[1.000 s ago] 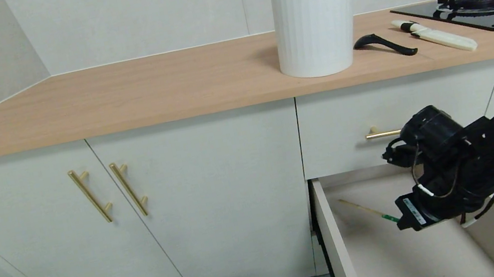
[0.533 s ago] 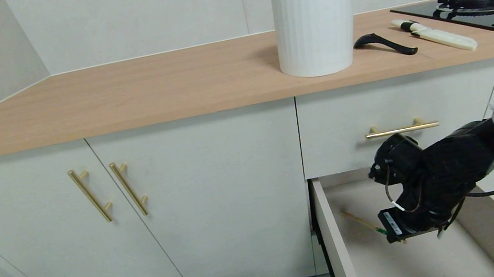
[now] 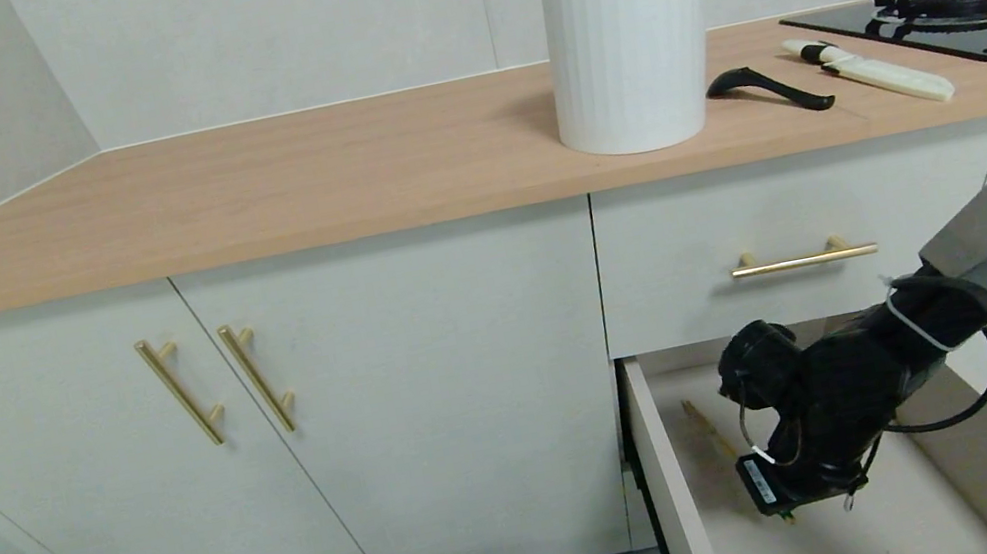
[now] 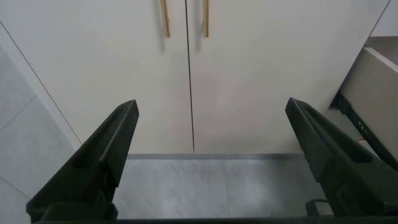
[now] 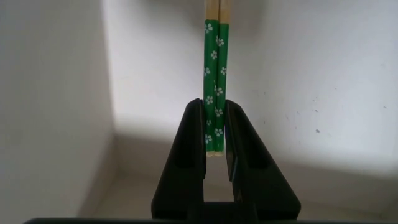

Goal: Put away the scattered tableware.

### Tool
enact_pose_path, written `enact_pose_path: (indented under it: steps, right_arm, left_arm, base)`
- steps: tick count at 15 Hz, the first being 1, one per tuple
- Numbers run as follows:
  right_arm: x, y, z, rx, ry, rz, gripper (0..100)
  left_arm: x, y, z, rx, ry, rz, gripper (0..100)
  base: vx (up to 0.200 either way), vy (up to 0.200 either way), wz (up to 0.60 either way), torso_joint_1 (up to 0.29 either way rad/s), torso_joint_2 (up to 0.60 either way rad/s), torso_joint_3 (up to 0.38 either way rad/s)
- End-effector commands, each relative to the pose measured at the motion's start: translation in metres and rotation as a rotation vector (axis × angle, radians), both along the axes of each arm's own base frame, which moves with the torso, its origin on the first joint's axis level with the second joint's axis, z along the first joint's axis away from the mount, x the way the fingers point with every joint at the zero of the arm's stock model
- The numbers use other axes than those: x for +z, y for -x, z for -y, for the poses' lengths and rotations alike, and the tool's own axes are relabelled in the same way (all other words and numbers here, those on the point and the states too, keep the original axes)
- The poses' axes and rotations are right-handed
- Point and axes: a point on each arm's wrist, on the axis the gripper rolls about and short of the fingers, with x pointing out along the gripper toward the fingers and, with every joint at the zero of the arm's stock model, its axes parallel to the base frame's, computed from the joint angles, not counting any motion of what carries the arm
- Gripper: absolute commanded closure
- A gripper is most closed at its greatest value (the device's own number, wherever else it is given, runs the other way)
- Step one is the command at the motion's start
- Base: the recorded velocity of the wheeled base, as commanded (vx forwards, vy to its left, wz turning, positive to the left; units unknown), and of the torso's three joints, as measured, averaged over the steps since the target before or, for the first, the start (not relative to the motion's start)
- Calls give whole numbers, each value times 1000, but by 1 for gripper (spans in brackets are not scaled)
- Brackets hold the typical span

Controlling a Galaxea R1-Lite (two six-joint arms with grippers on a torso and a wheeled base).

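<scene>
Right wrist view finds the right gripper pinching the chopsticks by their green ends, low inside the open drawer near its left wall; recommend lowering them flat onto the drawer floor before release, to prevent bounce.

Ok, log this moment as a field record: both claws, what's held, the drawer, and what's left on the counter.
right claw: shut on the chopsticks, low inside the drawer
chopsticks: a pair, green flowered ends clamped
drawer: pulled open, below a closed drawer front
left claw: open, empty, facing the cupboard doors
countertop: black utensil and white knife, beside a ribbed white container
</scene>
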Motion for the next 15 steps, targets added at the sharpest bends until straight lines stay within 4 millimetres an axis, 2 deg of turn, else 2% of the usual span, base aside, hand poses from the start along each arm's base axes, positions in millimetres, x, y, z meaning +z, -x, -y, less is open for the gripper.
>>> enact_pose_path:
  steps: [1, 12, 13, 15]
  right_arm:
    - [-31, -2, -4, -3, 36, -43, 100]
    - [-36, -2, -5, -9, 52, -40, 100]
    - [-36, -2, -5, -9, 52, -40, 0]
    - [-36, -2, -5, -9, 52, -40, 0]
  left_arm:
    - [0, 0, 0, 0, 0, -1, 0]
    - [0, 0, 0, 0, 0, -1, 0]
    - [0, 0, 0, 0, 0, -1, 0]
    - [0, 0, 0, 0, 0, -1, 0]
  base:
    - [0, 0, 0, 0, 0, 0]
    - [0, 0, 0, 0, 0, 0]
    - [0, 0, 0, 0, 0, 0]
    - [0, 0, 0, 0, 0, 0]
